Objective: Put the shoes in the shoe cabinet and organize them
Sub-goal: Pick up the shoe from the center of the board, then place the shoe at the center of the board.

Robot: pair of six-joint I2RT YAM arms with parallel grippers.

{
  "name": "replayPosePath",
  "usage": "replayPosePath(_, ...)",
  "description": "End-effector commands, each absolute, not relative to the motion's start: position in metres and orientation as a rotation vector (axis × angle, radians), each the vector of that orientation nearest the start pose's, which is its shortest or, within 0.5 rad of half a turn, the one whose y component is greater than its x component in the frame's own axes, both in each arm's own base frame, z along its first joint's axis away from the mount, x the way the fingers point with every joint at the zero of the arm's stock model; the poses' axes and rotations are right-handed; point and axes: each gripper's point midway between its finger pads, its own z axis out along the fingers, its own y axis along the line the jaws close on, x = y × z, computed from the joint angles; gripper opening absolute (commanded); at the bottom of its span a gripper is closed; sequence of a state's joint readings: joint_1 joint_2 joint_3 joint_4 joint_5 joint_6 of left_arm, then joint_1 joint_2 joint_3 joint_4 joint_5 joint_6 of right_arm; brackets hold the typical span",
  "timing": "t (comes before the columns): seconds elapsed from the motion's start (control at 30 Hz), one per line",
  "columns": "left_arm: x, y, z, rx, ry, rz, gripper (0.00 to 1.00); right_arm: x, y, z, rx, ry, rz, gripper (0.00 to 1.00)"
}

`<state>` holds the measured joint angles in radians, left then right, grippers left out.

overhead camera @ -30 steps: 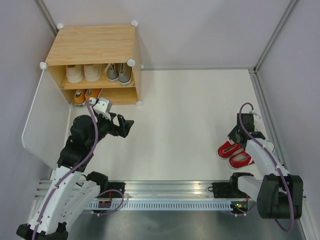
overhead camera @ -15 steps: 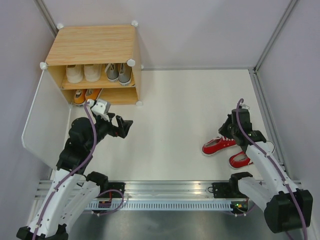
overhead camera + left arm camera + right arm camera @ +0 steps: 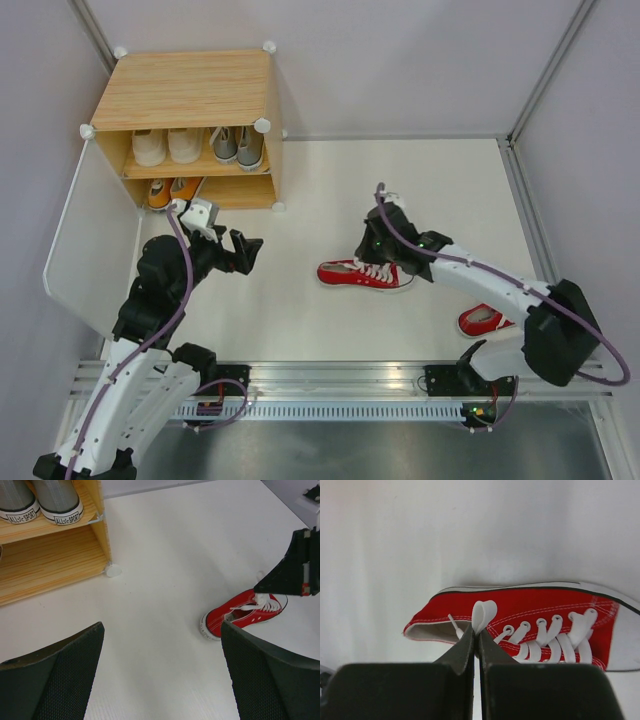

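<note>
My right gripper (image 3: 376, 256) is shut on the white lace loop of a red shoe (image 3: 362, 274) at the table's middle; the wrist view shows the pinch (image 3: 476, 632) at the red shoe's (image 3: 535, 605) opening. The other red shoe (image 3: 486, 320) lies at the right, partly under the arm. The shoe cabinet (image 3: 190, 90) stands at the back left, with cream shoes (image 3: 167, 146) and grey shoes (image 3: 238, 146) on the upper shelf and orange shoes (image 3: 170, 191) below. My left gripper (image 3: 245, 252) hangs open and empty in front of the cabinet (image 3: 55, 565), its jaws (image 3: 162, 675) wide apart over bare table.
The cabinet's white door (image 3: 88, 240) swings open toward the left arm. Grey walls with metal posts enclose the table on three sides. A metal rail (image 3: 330, 375) runs along the near edge.
The right arm has swept left from the table's right side to its middle, bringing one red shoe along; the other red shoe stayed. The left arm has barely moved.
</note>
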<state>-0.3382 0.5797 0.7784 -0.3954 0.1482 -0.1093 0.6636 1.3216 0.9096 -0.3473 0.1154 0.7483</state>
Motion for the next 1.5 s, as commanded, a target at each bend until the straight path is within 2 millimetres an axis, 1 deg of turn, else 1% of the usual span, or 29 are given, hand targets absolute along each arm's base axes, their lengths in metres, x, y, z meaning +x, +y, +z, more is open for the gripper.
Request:
replayPosePath(0.0, 0.241, -0.111, 0.278, 0.317, 1.738, -0.408, 1.00, 0.291, 0.313, 0.178, 0.062, 2.248, 0.742, 0.01)
replayPosePath(0.03, 0.242, -0.111, 0.278, 0.317, 1.740, -0.408, 1.00, 0.287, 0.326, 0.178, 0.029, 2.252, 0.753, 0.01)
replayPosePath(0.07, 0.242, -0.111, 0.277, 0.321, 1.744, -0.408, 1.00, 0.278, 0.350, 0.180, -0.032, 2.258, 0.779, 0.01)
replayPosePath(0.13, 0.242, -0.113, 0.275, 0.328, 1.750, -0.410, 1.00, 0.269, 0.370, 0.181, -0.088, 2.259, 0.799, 0.01)
replayPosePath(0.17, 0.242, -0.113, 0.275, 0.332, 1.748, -0.409, 1.00, 0.261, 0.383, 0.179, -0.127, 2.266, 0.810, 0.01)
replayPosePath(0.23, 0.242, -0.113, 0.275, 0.333, 1.746, -0.411, 1.00, 0.253, 0.391, 0.178, -0.151, 2.268, 0.826, 0.01)
replayPosePath(0.3, 0.243, -0.113, 0.273, 0.333, 1.751, -0.411, 1.00, 0.247, 0.392, 0.175, -0.155, 2.271, 0.827, 0.01)
replayPosePath(0.33, 0.243, -0.114, 0.273, 0.336, 1.752, -0.413, 1.00, 0.245, 0.390, 0.178, -0.155, 2.260, 0.838, 0.01)
replayPosePath(0.4, 0.243, -0.118, 0.271, 0.354, 1.758, -0.434, 1.00, 0.243, 0.383, 0.174, -0.150, 2.264, 0.821, 0.09)
replayPosePath(0.43, 0.244, -0.120, 0.268, 0.359, 1.769, -0.438, 1.00, 0.242, 0.380, 0.179, -0.147, 2.250, 0.821, 0.17)
replayPosePath(0.47, 0.244, -0.122, 0.267, 0.371, 1.773, -0.452, 1.00, 0.242, 0.374, 0.176, -0.139, 2.253, 0.802, 0.36)
replayPosePath(0.53, 0.244, -0.130, 0.263, 0.401, 1.782, -0.485, 1.00, 0.243, 0.363, 0.181, -0.125, 2.238, 0.767, 0.48)
replayPosePath(0.57, 0.243, -0.133, 0.260, 0.416, 1.786, -0.500, 1.00, 0.242, 0.360, 0.182, -0.124, 2.234, 0.755, 0.56)
replayPosePath(0.67, 0.242, -0.147, 0.250, 0.473, 1.813, -0.580, 1.00, 0.241, 0.346, 0.188, -0.107, 2.213, 0.726, 0.64)
replayPosePath(0.8, 0.239, -0.162, 0.236, 0.546, 1.862, -0.660, 0.99, 0.245, 0.318, 0.195, -0.062, 2.182, 0.643, 0.65)
replayPosePath(0.87, 0.233, -0.172, 0.228, 0.618, 1.870, -0.722, 1.00, 0.246, 0.296, 0.199, -0.025, 2.168, 0.611, 0.66)
replayPosePath(0.9, 0.232, -0.177, 0.217, 0.650, 1.904, -0.746, 1.00, 0.247, 0.288, 0.199, -0.008, 2.160, 0.606, 0.66)
replayPosePath(0.93, 0.232, -0.178, 0.209, 0.662, 1.931, -0.741, 1.00, 0.244, 0.276, 0.199, 0.016, 2.147, 0.615, 0.66)
replayPosePath(0.97, 0.233, -0.177, 0.201, 0.672, 1.966, -0.733, 1.00, 0.247, 0.265, 0.197, 0.053, 2.138, 0.613, 0.66)
replayPosePath(1.0, 0.231, -0.179, 0.182, 0.682, 2.059, -0.743, 1.00, 0.249, 0.258, 0.197, 0.073, 2.125, 0.627, 0.66)
replayPosePath(1.03, 0.232, -0.183, 0.181, 0.740, 2.058, -0.739, 1.00, 0.244, 0.247, 0.190, 0.086, 2.127, 0.635, 0.66)
replayPosePath(1.07, 0.231, -0.188, 0.175, 0.765, 2.085, -0.760, 1.00, 0.248, 0.236, 0.186, 0.119, 2.127, 0.627, 0.66)
replayPosePath(1.1, 0.226, -0.197, 0.170, 0.807, 2.100, -0.791, 1.00, 0.246, 0.232, 0.182, 0.121, 2.138, 0.650, 0.66)
replayPosePath(1.13, 0.227, -0.200, 0.161, 0.830, 2.150, -0.789, 1.00, 0.243, 0.224, 0.176, 0.133, 2.140, 0.656, 0.66)
replayPosePath(1.17, 0.228, -0.201, 0.155, 0.845, 2.172, -0.765, 1.00, 0.248, 0.214, 0.172, 0.161, 2.139, 0.646, 0.66)
replayPosePath(1.2, 0.225, -0.206, 0.149, 0.877, 2.193, -0.747, 1.00, 0.246, 0.212, 0.170, 0.158, 2.148, 0.662, 0.66)
replayPosePath(1.23, 0.227, -0.206, 0.138, 0.905, 2.234, -0.711, 1.00, 0.244, 0.205, 0.168, 0.157, 2.144, 0.659, 0.66)
replayPosePath(1.4, 0.205, -0.224, 0.111, 1.062, 2.330, -0.696, 1.00, 0.247, 0.182, 0.167, 0.166, 2.118, 0.615, 0.67)
replayPosePath(1.47, 0.202, -0.225, 0.098, 1.105, 2.371, -0.650, 1.00, 0.248, 0.174, 0.166, 0.161, 2.115, 0.595, 0.69)
